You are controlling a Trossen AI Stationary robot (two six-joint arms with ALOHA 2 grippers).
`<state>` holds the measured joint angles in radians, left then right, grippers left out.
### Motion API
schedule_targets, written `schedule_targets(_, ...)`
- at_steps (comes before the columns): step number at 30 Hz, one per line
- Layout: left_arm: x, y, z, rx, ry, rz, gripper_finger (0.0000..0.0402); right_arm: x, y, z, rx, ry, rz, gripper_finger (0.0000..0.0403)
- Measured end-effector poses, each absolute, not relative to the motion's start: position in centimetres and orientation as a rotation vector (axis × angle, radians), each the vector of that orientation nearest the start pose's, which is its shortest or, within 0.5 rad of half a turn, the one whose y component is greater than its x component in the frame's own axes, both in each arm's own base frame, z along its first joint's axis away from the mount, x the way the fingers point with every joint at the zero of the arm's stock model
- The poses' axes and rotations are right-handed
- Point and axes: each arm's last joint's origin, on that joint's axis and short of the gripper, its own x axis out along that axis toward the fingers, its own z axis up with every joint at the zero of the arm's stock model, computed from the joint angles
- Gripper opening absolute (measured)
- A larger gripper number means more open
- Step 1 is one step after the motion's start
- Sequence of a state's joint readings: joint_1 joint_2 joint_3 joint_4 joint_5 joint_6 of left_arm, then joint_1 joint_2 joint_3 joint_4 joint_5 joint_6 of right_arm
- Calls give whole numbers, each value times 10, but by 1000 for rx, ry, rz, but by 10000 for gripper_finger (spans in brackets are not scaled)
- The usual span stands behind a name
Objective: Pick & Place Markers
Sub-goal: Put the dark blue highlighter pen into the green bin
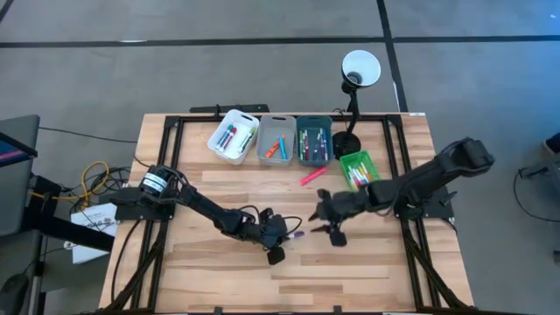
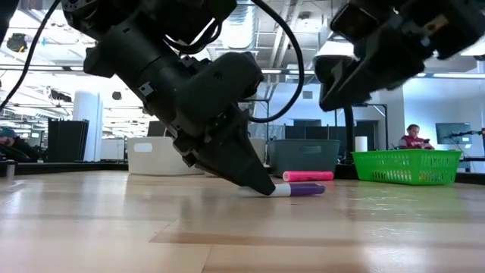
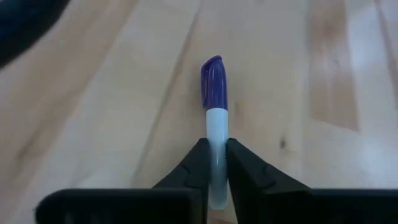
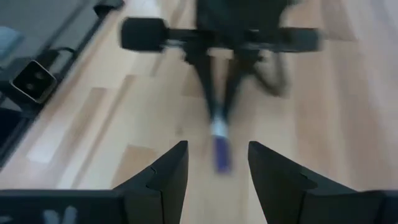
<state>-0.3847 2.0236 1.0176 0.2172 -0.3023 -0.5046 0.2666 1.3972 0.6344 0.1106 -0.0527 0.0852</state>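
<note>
Left wrist view shows my left gripper with its fingers squeezed on the purple marker lying on the worktop, the right gripper moves nearby with fingers apart, so I think handing it to the right gripper comes next.

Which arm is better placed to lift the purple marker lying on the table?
Left. The left gripper already has its fingers closed on the purple marker's white barrel at the tabletop. The right gripper is open above it, holding nothing.
</note>
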Motion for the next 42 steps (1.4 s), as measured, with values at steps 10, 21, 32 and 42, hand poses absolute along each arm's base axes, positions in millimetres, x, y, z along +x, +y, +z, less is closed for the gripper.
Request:
schedule_targets(10, 361, -134, 102, -185, 699, 138, 41, 280, 85, 116, 9, 709, 228, 136)
schedule_targets(21, 363, -132, 111, -192, 663, 134, 40, 291, 83, 107, -64, 705, 177, 119)
schedule_targets(32, 367, -124, 113, -201, 653, 147, 47, 291, 83, 107, -82, 704, 181, 58)
schedule_targets(42, 370, -116, 115, -192, 637, 174, 91, 286, 81, 108, -98, 761, 143, 60)
